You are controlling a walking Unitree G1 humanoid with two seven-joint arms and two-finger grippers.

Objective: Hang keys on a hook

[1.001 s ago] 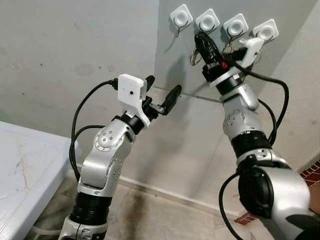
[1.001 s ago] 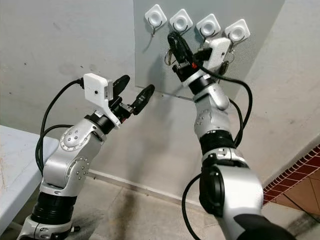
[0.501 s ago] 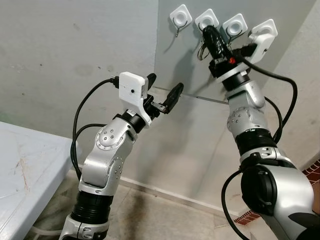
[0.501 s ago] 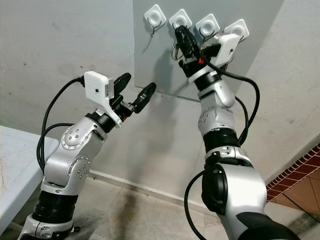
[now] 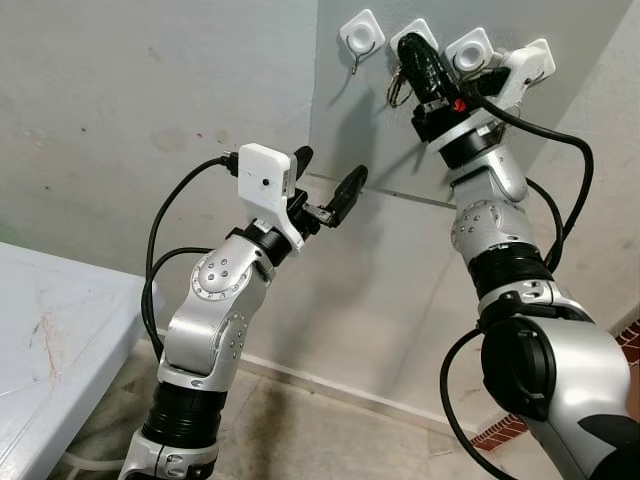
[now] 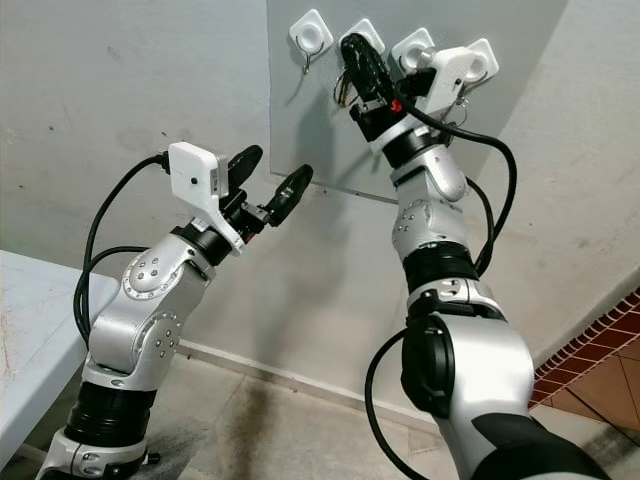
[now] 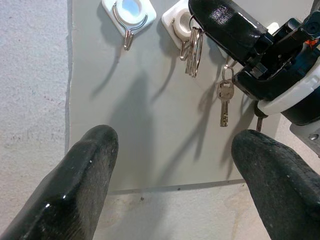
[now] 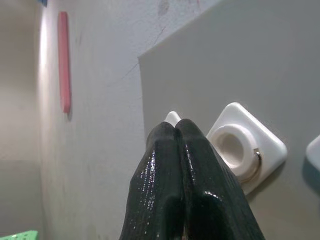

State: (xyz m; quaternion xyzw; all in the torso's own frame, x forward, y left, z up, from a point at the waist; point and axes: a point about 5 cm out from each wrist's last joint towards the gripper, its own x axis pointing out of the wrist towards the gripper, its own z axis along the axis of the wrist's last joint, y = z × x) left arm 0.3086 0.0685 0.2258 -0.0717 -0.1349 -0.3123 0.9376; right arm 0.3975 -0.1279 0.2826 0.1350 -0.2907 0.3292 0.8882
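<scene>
Several white hooks sit in a row on a grey wall panel. My right gripper is raised to the second hook and covers most of it. It is shut on a key ring, which dangles just below the fingertips. In the left wrist view the ring and keys hang right at that hook, under the black fingers. The right wrist view has the fingers pressed together beside a white hook. My left gripper is open and empty, held lower and to the left.
Another key hangs from the third hook. The first hook is bare. A white table stands at the left. Red-brown tiles run along the wall at the lower right.
My right gripper has risen with the key ring. The left arm has barely moved.
</scene>
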